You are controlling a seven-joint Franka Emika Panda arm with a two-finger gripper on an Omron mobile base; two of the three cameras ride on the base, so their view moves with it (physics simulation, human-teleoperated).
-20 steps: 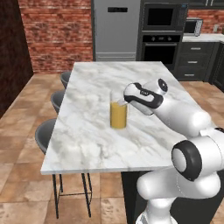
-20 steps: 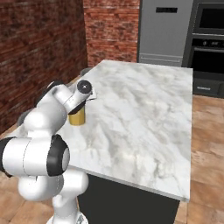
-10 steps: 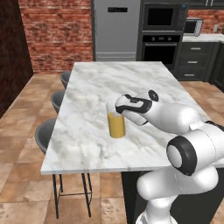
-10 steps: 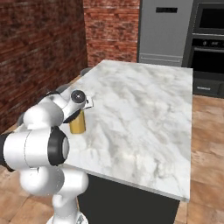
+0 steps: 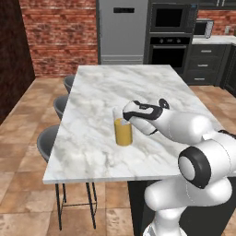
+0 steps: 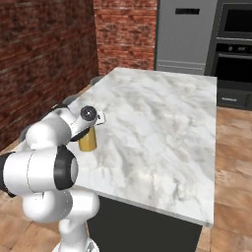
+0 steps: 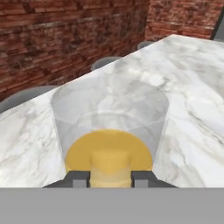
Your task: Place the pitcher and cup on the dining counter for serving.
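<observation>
the two dark fingers (image 7: 144, 177) stand apart on either side of the pitcher's handle, whether they press its glass i cannot tell, and it stands upright with orange juice on the marble dining counter (image 5: 92, 152) near the stools (image 5: 48, 140).

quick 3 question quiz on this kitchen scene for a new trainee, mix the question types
1. True or false: the pitcher stands upright on the dining counter.
2. Multiple choice: what fills the pitcher's lower part? A) orange-yellow juice B) clear water C) nothing
3. Short answer: in the hand view, where do the fingertips sit relative to the pitcher?

Key
1. True.
2. A.
3. One on each side of its handle, with the gripper straddling it; whether the jaws press on it cannot be told.
</observation>
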